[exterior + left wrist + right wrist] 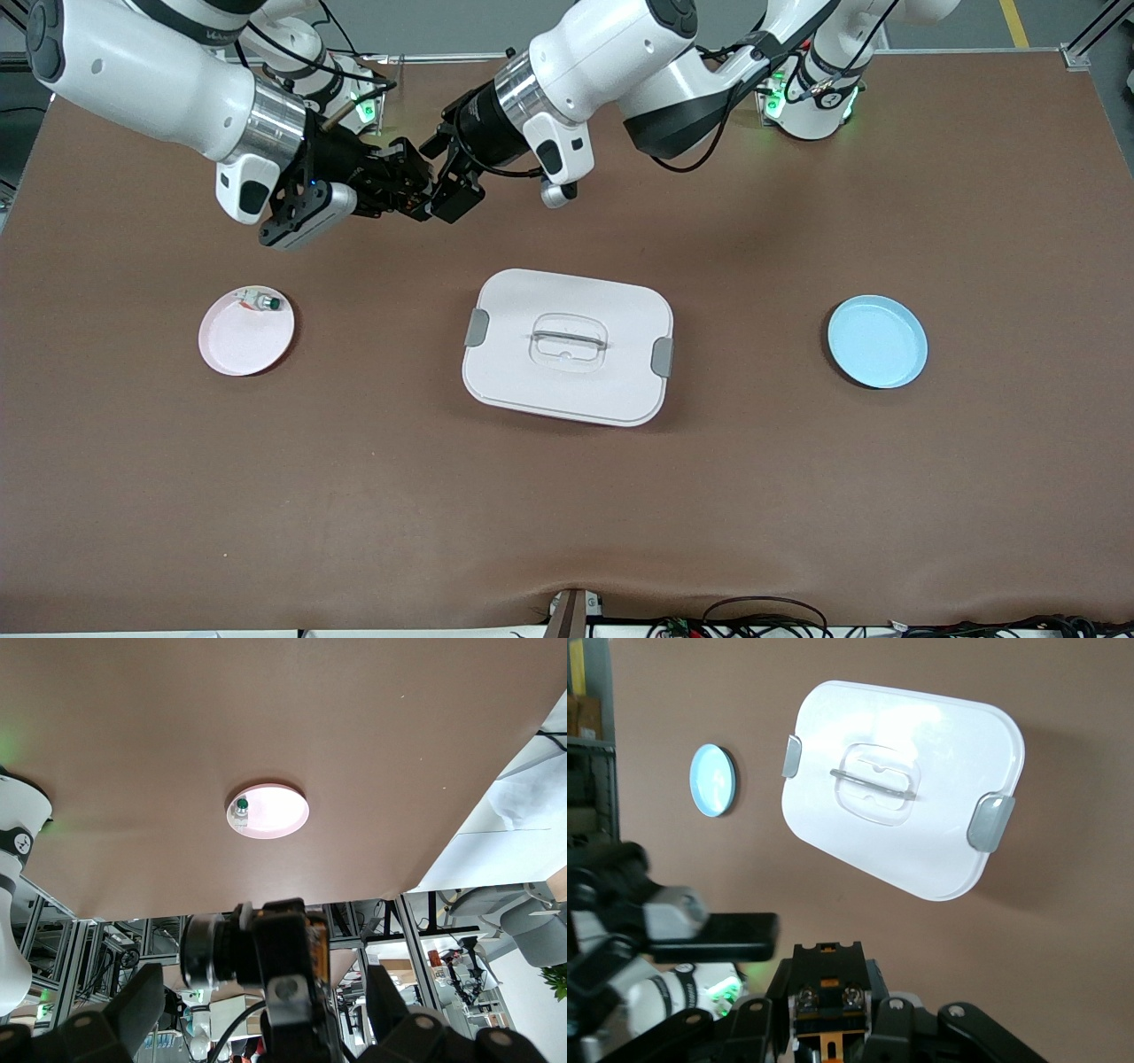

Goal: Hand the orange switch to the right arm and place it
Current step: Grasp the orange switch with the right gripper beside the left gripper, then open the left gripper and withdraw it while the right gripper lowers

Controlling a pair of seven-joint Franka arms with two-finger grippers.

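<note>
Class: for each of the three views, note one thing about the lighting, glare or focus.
Front view: even light, with soft arm shadows on the brown table. Left wrist view: the pink plate is washed out to near white. Right wrist view: glare bleaches the white lidded box, and the left tool looks blurred.

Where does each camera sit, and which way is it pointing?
Front: high across the table, facing the bases; sees right arm, left arm, white box, pink plate, blue plate.
Left wrist: on the left arm, facing the pink plate; its own open jaws show, the right arm's jaws between them.
Right wrist: on the right arm, facing box and blue plate; its jaws, shut on the orange switch, show.
Shared: both wrist views show the orange switch.
</note>
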